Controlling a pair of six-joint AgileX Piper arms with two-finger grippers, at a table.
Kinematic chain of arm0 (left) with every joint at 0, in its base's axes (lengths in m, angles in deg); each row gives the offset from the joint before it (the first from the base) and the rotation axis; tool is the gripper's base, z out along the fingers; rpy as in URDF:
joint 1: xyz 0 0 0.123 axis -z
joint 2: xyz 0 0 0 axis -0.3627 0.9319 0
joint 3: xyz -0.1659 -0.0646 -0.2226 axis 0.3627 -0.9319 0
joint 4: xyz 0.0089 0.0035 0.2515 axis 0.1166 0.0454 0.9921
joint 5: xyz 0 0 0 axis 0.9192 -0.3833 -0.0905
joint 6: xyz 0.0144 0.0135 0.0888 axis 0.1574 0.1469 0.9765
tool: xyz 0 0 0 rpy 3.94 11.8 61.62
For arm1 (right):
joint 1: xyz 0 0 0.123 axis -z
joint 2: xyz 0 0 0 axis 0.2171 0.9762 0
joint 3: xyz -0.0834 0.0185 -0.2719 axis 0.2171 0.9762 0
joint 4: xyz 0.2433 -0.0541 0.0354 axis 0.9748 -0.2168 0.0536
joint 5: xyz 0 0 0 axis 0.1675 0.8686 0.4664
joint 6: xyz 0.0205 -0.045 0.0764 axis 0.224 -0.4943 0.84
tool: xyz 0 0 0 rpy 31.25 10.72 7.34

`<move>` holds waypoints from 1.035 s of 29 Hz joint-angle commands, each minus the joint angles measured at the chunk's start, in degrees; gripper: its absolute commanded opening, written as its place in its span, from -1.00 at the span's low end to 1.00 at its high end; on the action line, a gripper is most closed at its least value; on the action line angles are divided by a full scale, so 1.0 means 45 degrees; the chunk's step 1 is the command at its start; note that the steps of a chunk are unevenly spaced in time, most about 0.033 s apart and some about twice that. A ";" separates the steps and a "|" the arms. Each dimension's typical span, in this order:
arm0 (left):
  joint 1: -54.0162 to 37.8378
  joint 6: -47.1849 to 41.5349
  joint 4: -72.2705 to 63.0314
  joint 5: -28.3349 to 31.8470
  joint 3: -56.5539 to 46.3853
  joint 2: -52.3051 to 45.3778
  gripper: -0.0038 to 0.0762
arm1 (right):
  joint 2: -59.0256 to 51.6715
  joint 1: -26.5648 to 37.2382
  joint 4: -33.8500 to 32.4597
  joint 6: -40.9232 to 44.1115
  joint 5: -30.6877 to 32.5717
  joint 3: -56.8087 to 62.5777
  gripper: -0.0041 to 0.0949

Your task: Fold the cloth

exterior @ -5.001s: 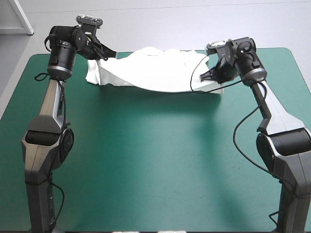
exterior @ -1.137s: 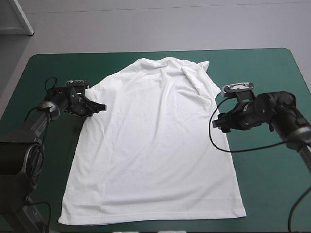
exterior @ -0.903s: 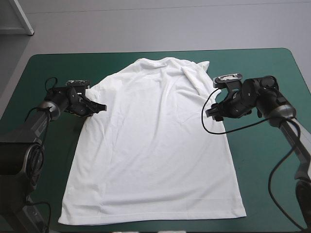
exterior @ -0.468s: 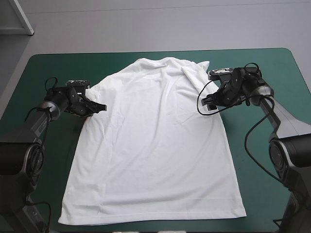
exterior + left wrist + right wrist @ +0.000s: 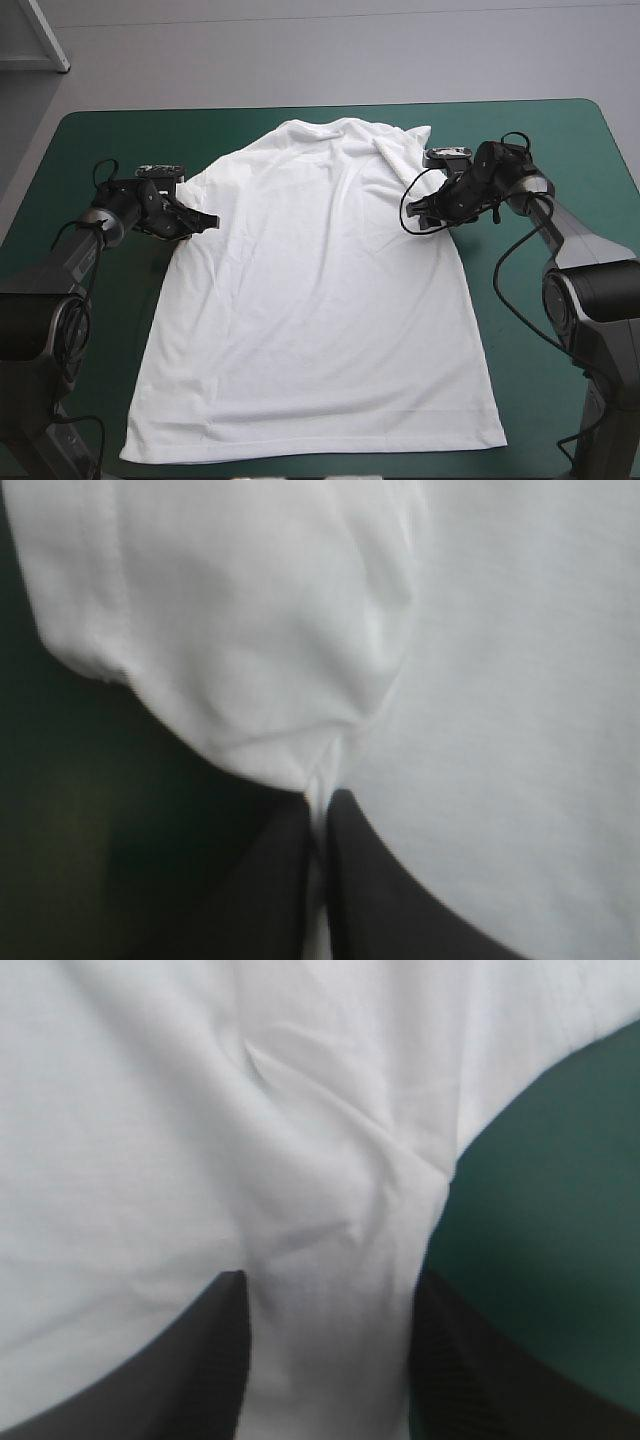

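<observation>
I hold the left gripper point(image 5: 203, 220) clamped on the T-shirt point(image 5: 320, 300) at its near sleeve, anchoring that side. The T-shirt lies spread flat on the teal-green cover point(image 5: 560, 140), hem toward me. The right gripper point(image 5: 416, 207) straddles the opposite sleeve, fingers point(image 5: 215, 1350) apart, positioned, I judge, for a matching pinch.

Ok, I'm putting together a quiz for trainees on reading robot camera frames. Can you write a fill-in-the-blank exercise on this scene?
1. The white T-shirt lies spread ____ on the teal-green table.
2. The left gripper is ____ on the T-shirt's edge.
3. The right gripper has its fingers ____, with cloth showing between them.
Missing words: flat; shut; open.
</observation>
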 commanded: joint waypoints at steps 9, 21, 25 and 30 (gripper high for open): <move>0.0037 0.0004 0.0564 0.0171 0.0375 -0.0702 -0.85 | -0.0813 0.0023 0.0456 -0.0175 -0.0371 -0.0588 -0.95; 0.0018 0.0004 0.1407 -0.3056 0.5762 -0.2037 -0.85 | -0.2256 0.0023 0.0344 -0.0036 0.1356 -0.5411 -0.95; 0.0018 0.0038 0.1384 -0.4095 0.8500 -0.2209 -0.85 | -0.2556 0.0023 0.0344 -0.0036 0.1576 -0.7197 -0.95; 0.0018 0.0785 0.0961 -0.4913 1.2432 -0.2209 -0.85 | -0.2887 0.0023 0.0344 -0.0036 0.1435 -0.9699 -0.95</move>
